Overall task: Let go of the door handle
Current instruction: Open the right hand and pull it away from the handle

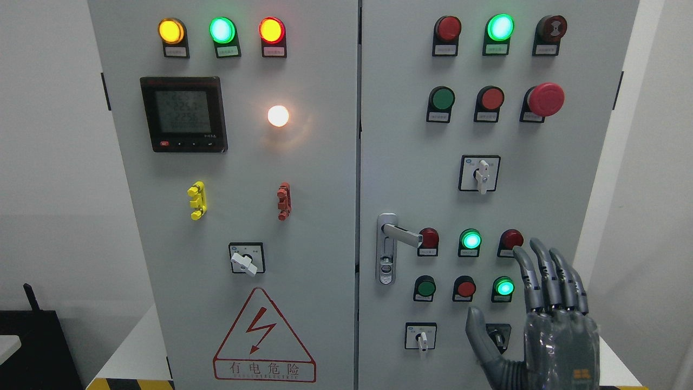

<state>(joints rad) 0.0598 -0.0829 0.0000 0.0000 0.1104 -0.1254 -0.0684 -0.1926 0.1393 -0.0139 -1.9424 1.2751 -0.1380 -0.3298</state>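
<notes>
Right hand [547,319] at lower right, fingers straight and spread, palm toward the cabinet, holding nothing. Door handle [398,234] sits well to its left on the right door [584,162], lever out to the right, untouched. Doors look closed. Judgement: release done; only pulling the arm away remains. Left hand not visible

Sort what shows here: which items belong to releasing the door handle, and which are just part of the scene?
Job:
- door handle, silver lever on the right cabinet door, nothing touching it
- right robot hand, fingers spread, apart from the handle at lower right

Scene only:
- indicator lights
- digital meter
- red emergency stop button
- rotary switches
- warning triangle
</notes>
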